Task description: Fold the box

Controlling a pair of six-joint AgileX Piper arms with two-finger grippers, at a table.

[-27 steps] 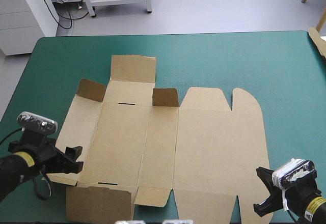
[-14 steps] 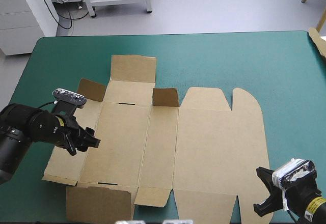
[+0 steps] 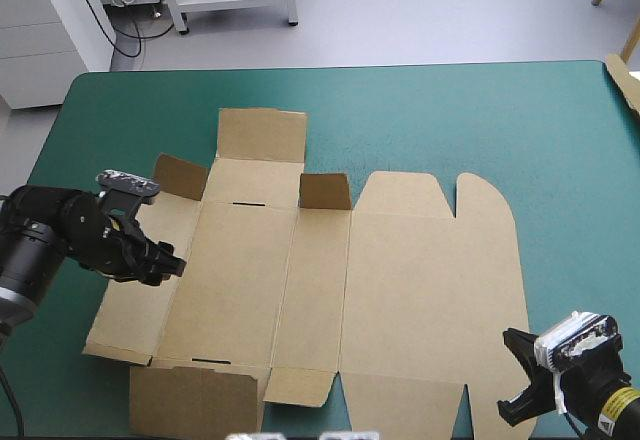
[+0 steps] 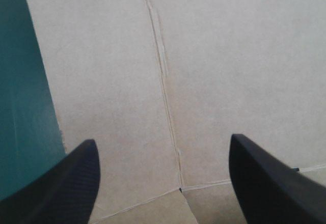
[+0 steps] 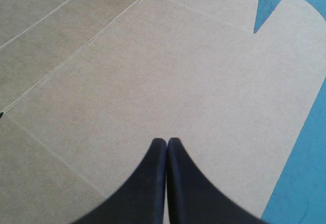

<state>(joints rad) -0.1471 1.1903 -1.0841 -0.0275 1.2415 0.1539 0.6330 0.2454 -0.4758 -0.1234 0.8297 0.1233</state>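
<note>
The brown box (image 3: 330,280) lies as a cut sheet on the teal-green cover, mostly flat. Two small flaps (image 3: 181,176) (image 3: 325,191) stand up along its far side. My left gripper (image 3: 165,262) hovers over the box's left side panel, close to its inner fold. In the left wrist view this gripper (image 4: 162,140) is open, with a crease of the board (image 4: 163,76) running between the fingers and nothing held. My right gripper (image 3: 518,392) waits off the box's near right corner. Seen from its own wrist, it (image 5: 167,141) is shut and points across the wide lid panel (image 5: 168,71).
The edge of another brown board (image 3: 624,78) shows at the table's far right corner. Bare teal-green cover (image 3: 450,120) stretches beyond the box's far side and along its right.
My left gripper has moved from the box's near left corner to above the left side panel, then drawn back a little toward the outer edge. The right arm and the box have stayed put.
</note>
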